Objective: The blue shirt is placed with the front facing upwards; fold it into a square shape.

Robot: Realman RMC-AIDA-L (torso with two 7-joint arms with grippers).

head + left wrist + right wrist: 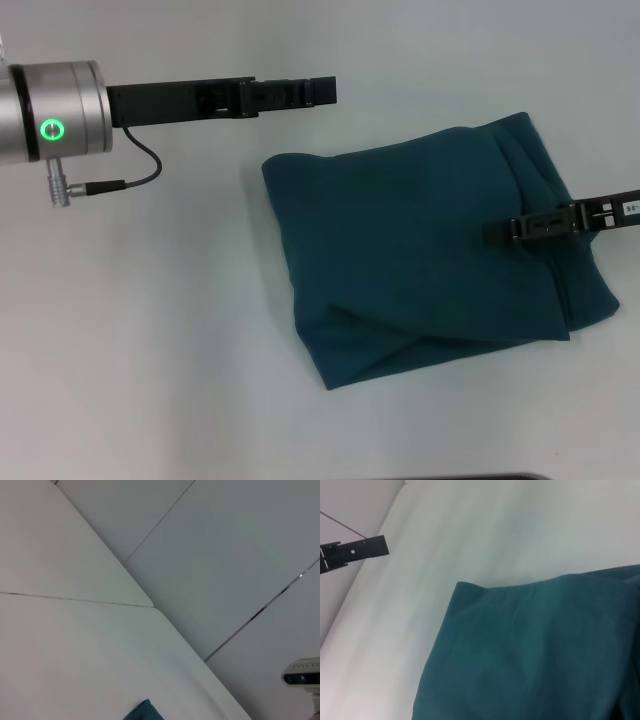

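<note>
Folded blue shirt point(430, 255) on white bench point(150, 350)
Left claw point(325, 91) upper left, right claw point(495, 232) over shirt's right; finger states unclear

The left arm's wrist point(55, 110) is a brushed silver cylinder with a glowing green ring (1 black cable looping beneath it); both grippers' fingers point(265, 95) are matte black.

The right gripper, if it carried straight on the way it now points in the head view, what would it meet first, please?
The right gripper points toward the robot's left, over the folded blue shirt. It would likely pass over that cloth first, though its height above the shirt is unclear.
</note>
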